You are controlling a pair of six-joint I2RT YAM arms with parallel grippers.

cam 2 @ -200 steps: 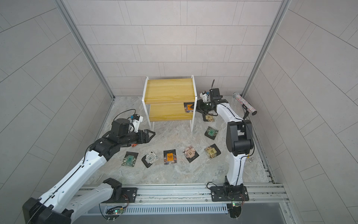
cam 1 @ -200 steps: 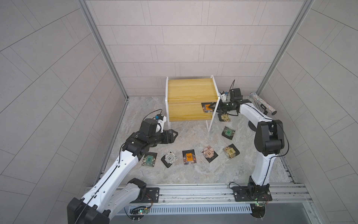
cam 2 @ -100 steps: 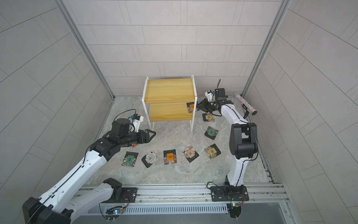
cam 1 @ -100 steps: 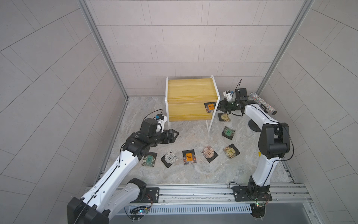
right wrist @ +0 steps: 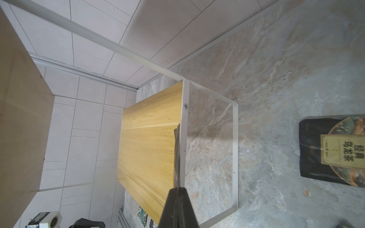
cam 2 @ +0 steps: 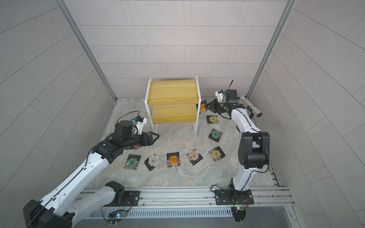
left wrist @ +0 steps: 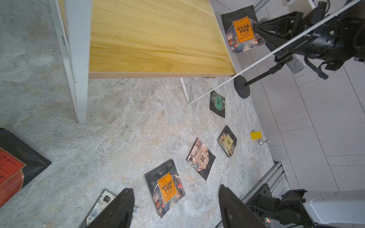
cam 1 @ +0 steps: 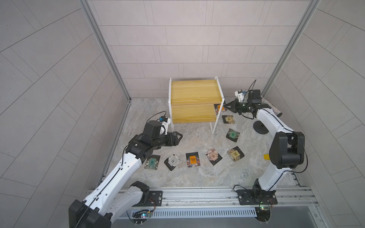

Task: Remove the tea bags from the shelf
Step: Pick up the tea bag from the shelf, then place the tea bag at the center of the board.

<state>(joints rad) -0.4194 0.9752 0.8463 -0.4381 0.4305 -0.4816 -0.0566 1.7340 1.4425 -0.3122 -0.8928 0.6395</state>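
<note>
My right gripper (cam 1: 225, 107) is clenched on the orange tea bag (cam 1: 219, 108) at the 3 o'clock edge of the shelf (cam 1: 192, 92). The right wrist view shows the bag edge-on; the left wrist view shows its label. My left gripper (cam 1: 180, 136) stands released.

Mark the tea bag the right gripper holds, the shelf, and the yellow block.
held tea bag (left wrist: 241, 30), left wrist view, on its orange label.
shelf (cam 1: 194, 91), in a top view, on its upper board.
yellow block (left wrist: 256, 135), left wrist view, middle of its face.

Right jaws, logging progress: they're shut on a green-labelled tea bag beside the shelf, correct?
Not green: the left wrist view shows the held tea bag has an orange label. The right jaws are shut on it beside the shelf.
</note>
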